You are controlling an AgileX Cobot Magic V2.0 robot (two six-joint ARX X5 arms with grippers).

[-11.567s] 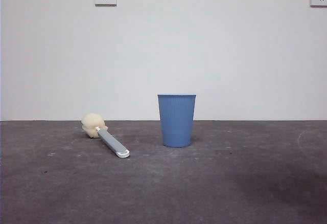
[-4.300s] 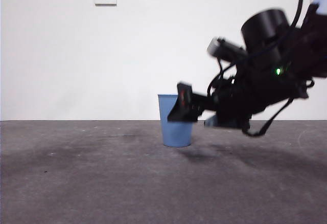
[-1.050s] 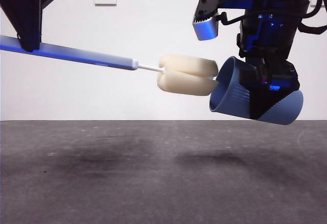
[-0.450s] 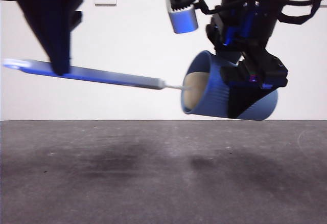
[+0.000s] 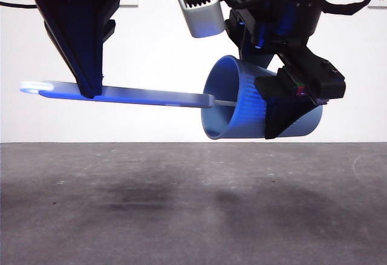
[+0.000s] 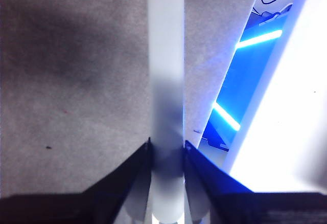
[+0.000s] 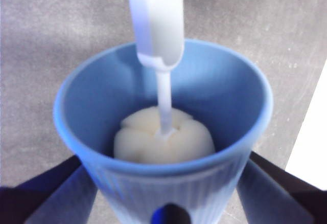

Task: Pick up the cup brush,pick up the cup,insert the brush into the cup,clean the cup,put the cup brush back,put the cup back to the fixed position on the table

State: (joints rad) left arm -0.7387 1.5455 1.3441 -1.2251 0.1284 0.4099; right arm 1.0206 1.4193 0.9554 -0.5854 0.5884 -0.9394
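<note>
Cup (image 5: 242,104): centre-right of front frame, tipped sideways above the tabletop (image 5: 181,216), clamped in right claw (image 5: 290,117).
Brush (image 5: 121,94): handle clamped in left claw (image 5: 84,89) at upper left; sponge head (image 7: 163,137) deep inside the cup.

No text, label, brand, number or sign can be read in any of the three views. The cup (image 5: 242,104), the cup brush (image 5: 121,94) and the table (image 5: 181,216) carry no lettering. The red mark on the gripper housing in the front view is too small to make out.
</note>
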